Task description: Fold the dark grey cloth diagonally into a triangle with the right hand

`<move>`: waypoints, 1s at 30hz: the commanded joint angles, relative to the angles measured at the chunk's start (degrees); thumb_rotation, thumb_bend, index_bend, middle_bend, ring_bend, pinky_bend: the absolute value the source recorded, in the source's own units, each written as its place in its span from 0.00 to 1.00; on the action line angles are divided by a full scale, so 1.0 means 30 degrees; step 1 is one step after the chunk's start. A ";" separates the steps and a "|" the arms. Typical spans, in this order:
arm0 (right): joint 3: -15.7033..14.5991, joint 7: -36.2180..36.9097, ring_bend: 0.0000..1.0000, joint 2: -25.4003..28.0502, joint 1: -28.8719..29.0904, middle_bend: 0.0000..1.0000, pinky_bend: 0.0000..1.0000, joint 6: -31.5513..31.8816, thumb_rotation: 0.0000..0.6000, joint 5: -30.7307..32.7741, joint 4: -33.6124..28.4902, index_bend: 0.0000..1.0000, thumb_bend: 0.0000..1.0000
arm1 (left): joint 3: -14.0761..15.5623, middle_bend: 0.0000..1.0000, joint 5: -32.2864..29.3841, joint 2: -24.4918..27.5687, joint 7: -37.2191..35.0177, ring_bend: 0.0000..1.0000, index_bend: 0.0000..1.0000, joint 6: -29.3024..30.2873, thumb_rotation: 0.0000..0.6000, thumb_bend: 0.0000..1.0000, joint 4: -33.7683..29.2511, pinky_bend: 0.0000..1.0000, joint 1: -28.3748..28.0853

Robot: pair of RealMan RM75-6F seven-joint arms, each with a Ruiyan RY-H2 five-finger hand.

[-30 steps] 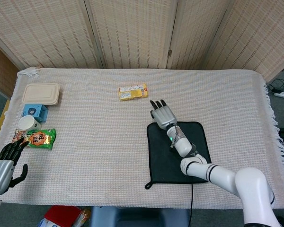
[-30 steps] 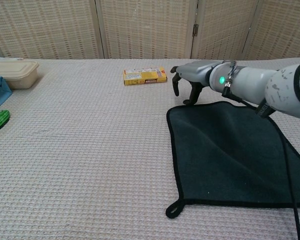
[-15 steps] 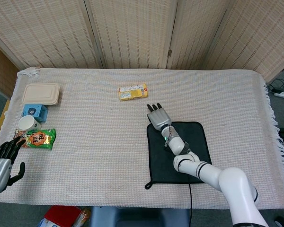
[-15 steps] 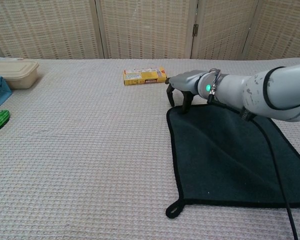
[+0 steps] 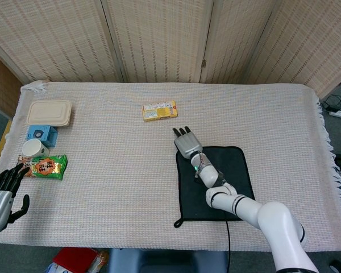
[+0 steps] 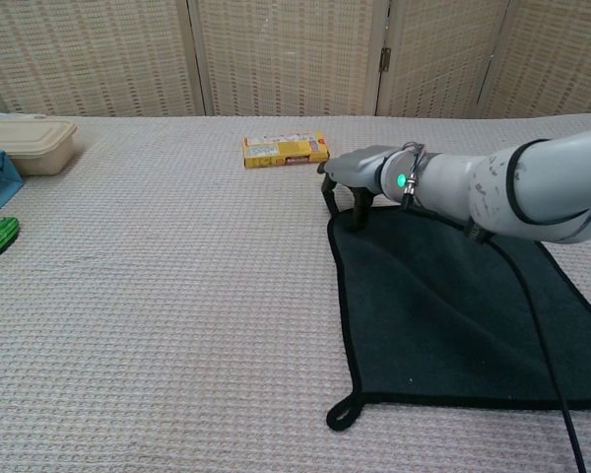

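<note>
The dark grey cloth (image 5: pixel 230 176) (image 6: pixel 453 305) lies flat and unfolded on the table, right of centre, with a small loop at its near left corner. My right hand (image 5: pixel 186 142) (image 6: pixel 353 177) hovers over the cloth's far left corner, fingers curved downward with their tips at or just above the corner; it grips nothing that I can see. In the head view my left hand (image 5: pixel 3 193) is held above the table's near left edge, fingers spread and empty. The chest view does not show it.
A yellow snack box (image 5: pixel 159 111) (image 6: pixel 285 150) lies just beyond the right hand. At the far left are a beige lidded container (image 5: pixel 49 112) (image 6: pixel 26 145), a blue box (image 5: pixel 41 135), a white cup (image 5: pixel 33 149) and a green snack bag (image 5: pixel 45 167).
The right hand has slid left and slightly toward the near side, from past the cloth's far edge to its far left corner. The left hand has stayed almost still.
</note>
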 commanded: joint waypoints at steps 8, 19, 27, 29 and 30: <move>-0.0213 0.0595 0.00 0.0185 -0.0170 0.03 0.00 0.0289 1.00 -0.0545 -0.0191 0.62 0.43 | 0.0025 0.04 0.0252 -0.0115 -0.0150 0.00 0.00 0.0140 1.00 0.69 0.0226 0.00 -0.0022; -0.1331 0.3126 0.00 0.3549 -0.2984 0.05 0.00 0.3436 1.00 -0.4194 -0.5764 0.64 0.43 | 0.0115 0.04 0.0471 -0.0278 -0.0064 0.00 0.00 0.0151 1.00 0.69 0.0319 0.00 -0.0065; -0.3524 0.4728 0.00 0.7071 -0.6063 0.06 0.00 0.6921 1.00 -0.7919 -1.0453 0.64 0.43 | 0.0280 0.04 0.0774 -0.0536 0.0614 0.00 0.00 0.0146 1.00 0.69 0.0194 0.00 -0.0100; -0.4195 0.5156 0.00 0.7783 -0.6861 0.06 0.00 0.7863 1.00 -0.8963 -1.1189 0.64 0.43 | 0.0336 0.04 0.0912 -0.0609 0.0856 0.00 0.00 0.0205 1.00 0.69 0.0111 0.00 -0.0093; -0.4497 0.5360 0.00 0.8051 -0.7212 0.06 0.00 0.8256 1.00 -0.9395 -1.1422 0.64 0.43 | 0.0356 0.04 0.0974 -0.0641 0.0959 0.00 0.00 0.0237 1.00 0.69 0.0082 0.00 -0.0089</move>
